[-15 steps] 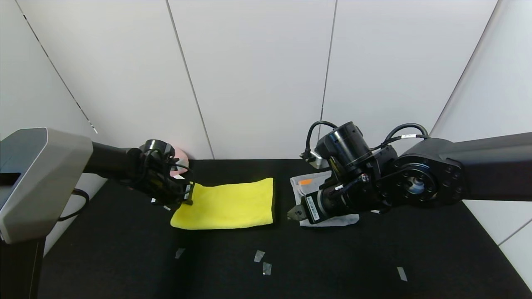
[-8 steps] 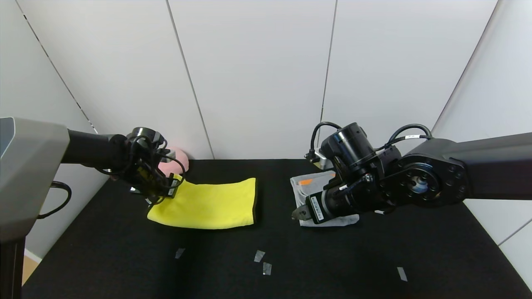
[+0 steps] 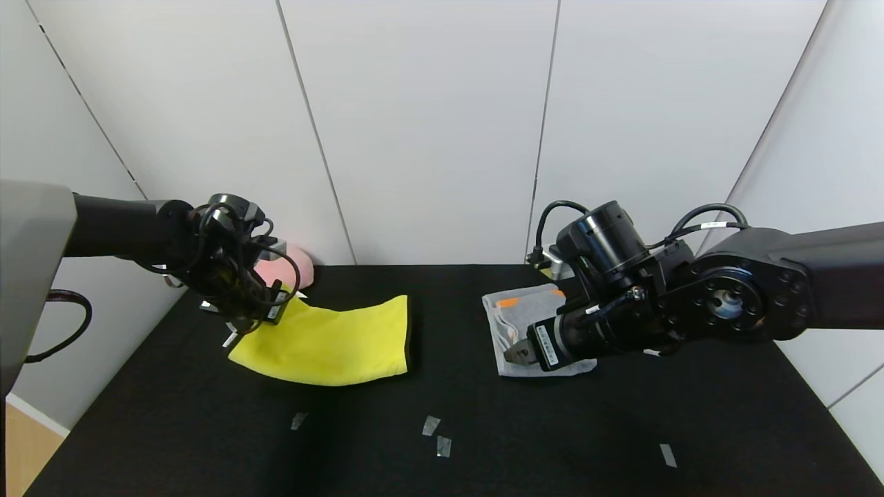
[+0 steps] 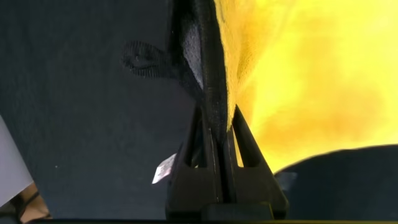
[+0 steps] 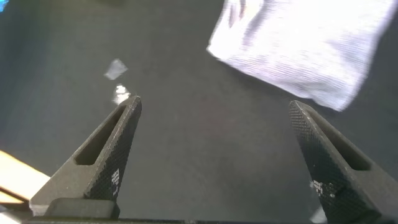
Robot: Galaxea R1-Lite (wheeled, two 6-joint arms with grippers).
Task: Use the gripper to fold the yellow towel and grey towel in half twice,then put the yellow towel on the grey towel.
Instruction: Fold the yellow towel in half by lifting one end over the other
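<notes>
The yellow towel lies folded on the black table left of centre, its left end lifted. My left gripper is shut on that lifted dark-trimmed edge; the left wrist view shows the yellow towel pinched between the two closed fingers at my left gripper. The grey towel lies folded at centre right, an orange patch at its far end. My right gripper hovers over its near left corner. In the right wrist view my right gripper stands open and empty above bare table, the grey towel beyond its fingertips.
A pink plush sits by the back wall behind my left gripper. Several small tape marks dot the black table near the front. White wall panels close the back and both sides.
My left gripper has pulled the yellow towel leftward and slightly up, dragging the whole cloth across the table. The right arm has drifted a little to the right, still open.
</notes>
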